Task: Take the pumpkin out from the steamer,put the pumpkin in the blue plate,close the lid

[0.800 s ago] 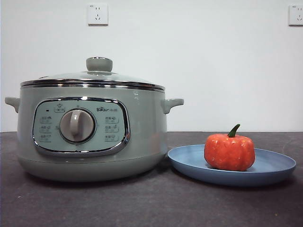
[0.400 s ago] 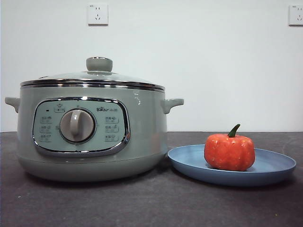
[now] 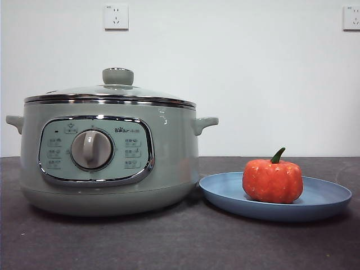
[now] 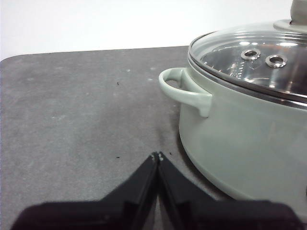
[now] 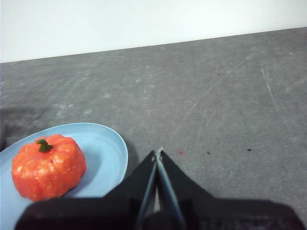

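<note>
Dark grey table [image 3: 169, 242]: the pumpkin [image 3: 273, 180], likely light and firm, sits on the blue plate [image 3: 326, 197] beside the lidded steamer [image 3: 169, 152]; its ribbed sides suit gripping. Left gripper [image 4: 157, 156] and right gripper [image 5: 158, 152] rest closed, empty.

Staged bench setup, lab-type rather than a lived-in kitchen. Evidence: bare white wall [image 3: 253, 84] carrying only two white power sockets [image 3: 116, 17], dark grey matte tabletop [image 3: 180, 242] speckled and scratched, no counters or cupboards. On it just a kitchen cooker [image 3: 107, 152] and a toy pumpkin [image 3: 273, 180] on a plastic plate [image 3: 326, 199].
</note>
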